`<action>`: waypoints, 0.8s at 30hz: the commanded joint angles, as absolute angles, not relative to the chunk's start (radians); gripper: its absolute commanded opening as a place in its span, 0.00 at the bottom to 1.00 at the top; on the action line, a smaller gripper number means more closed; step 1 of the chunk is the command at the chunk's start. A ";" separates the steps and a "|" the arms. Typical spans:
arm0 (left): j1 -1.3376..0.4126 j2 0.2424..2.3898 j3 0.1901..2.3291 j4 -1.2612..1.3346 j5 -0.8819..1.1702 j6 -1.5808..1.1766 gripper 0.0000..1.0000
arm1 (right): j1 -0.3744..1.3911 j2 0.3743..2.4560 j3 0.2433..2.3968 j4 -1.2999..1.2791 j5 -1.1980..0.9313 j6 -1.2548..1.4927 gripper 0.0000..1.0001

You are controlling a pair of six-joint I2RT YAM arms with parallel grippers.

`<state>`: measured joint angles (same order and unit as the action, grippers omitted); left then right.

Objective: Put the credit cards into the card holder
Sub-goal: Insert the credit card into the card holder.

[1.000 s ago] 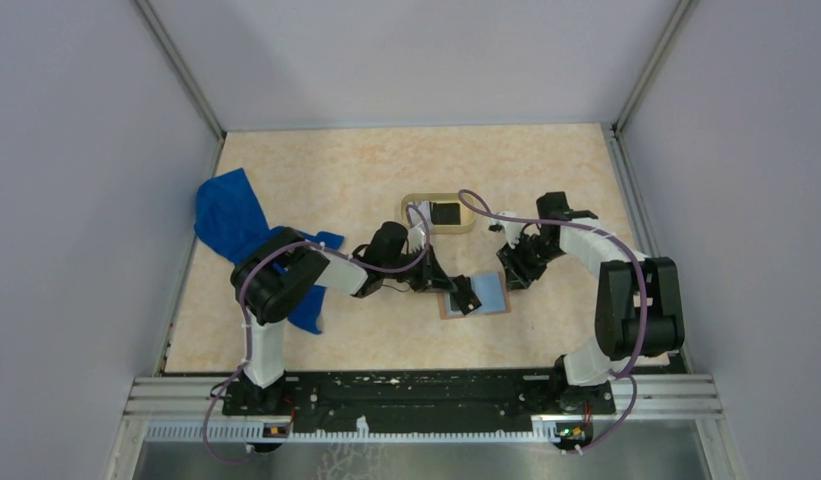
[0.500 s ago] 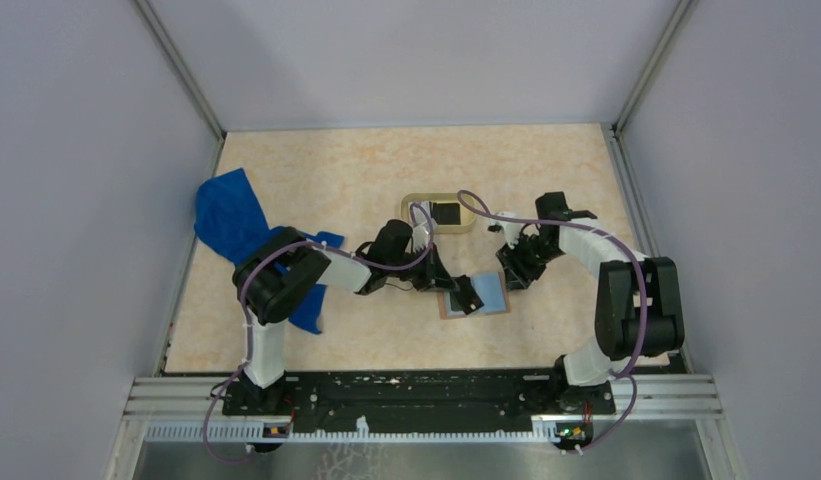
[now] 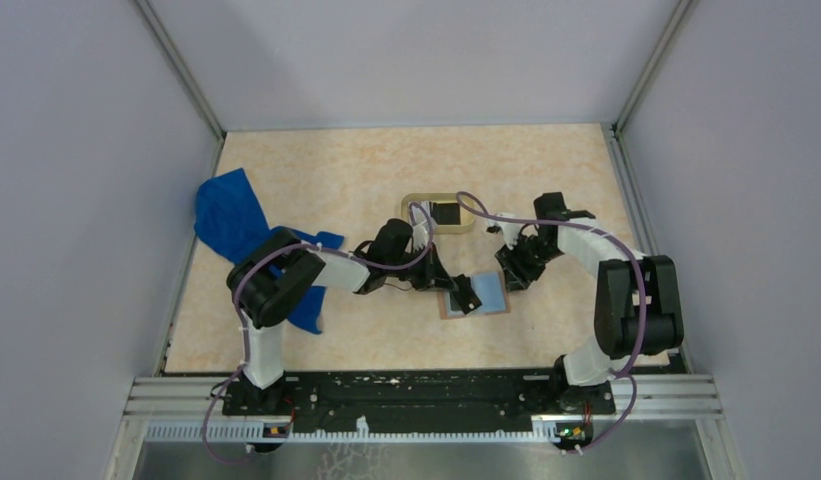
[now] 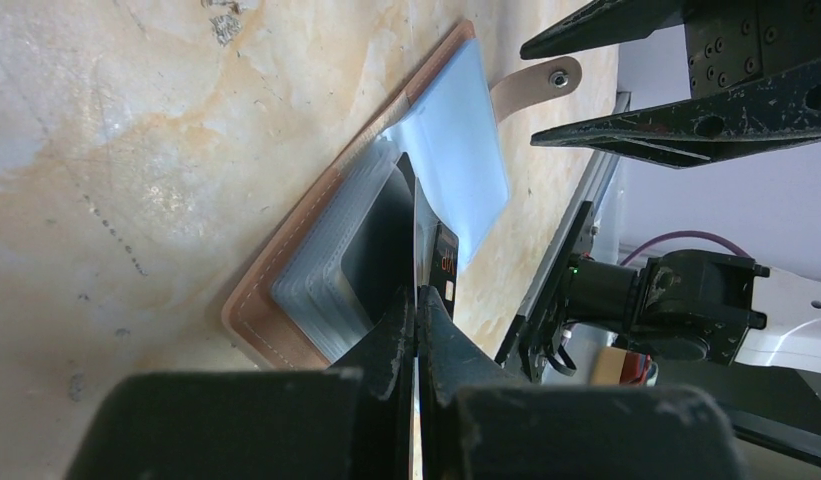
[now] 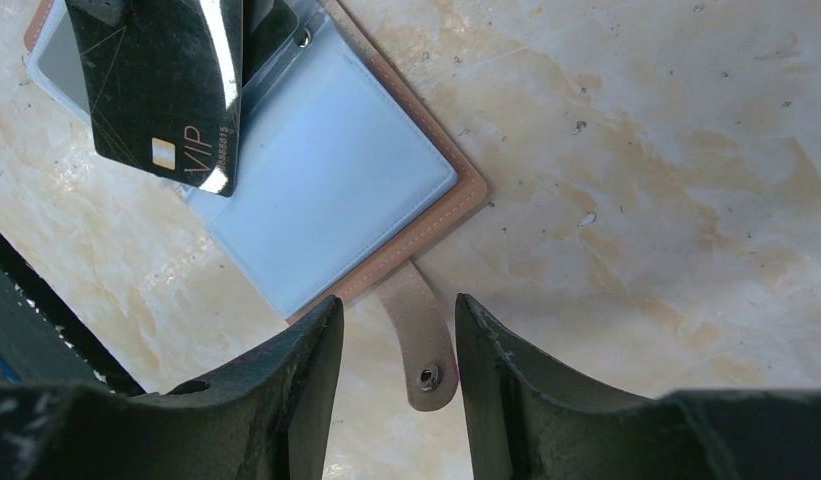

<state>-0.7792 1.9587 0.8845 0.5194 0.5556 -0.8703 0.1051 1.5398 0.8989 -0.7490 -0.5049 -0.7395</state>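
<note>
Barely anything shifted. Left gripper [image 4: 416, 300] pinches one glossy black VIP card [image 5: 166, 90] over one tan leather card holder [image 5: 336, 190]. At its 2 o'clock, right gripper [image 5: 396, 305] hangs half-open.

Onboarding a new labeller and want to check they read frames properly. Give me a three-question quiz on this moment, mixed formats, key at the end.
1. True or false: the left claw is shut on the black card.
2. Pick one. The card holder is: A) shut flat; B) lying open, grey-blue inner face up; C) standing on edge.
3. Fill in: in the right wrist view, the part of the holder lying between the right claw's open fingers is the ____.

Key: 1 true. 2 B. 3 strap tab.
</note>
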 commanded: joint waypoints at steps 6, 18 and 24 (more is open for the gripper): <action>-0.785 1.928 0.881 0.444 0.517 -0.817 0.00 | 0.117 1.552 0.932 -0.750 -0.511 -0.736 0.46; -0.786 1.934 0.896 0.425 0.527 -0.805 0.00 | 0.123 1.557 0.934 -0.752 -0.508 -0.736 0.45; -0.787 1.955 0.911 0.426 0.532 -0.807 0.00 | 0.126 1.560 0.934 -0.754 -0.508 -0.736 0.45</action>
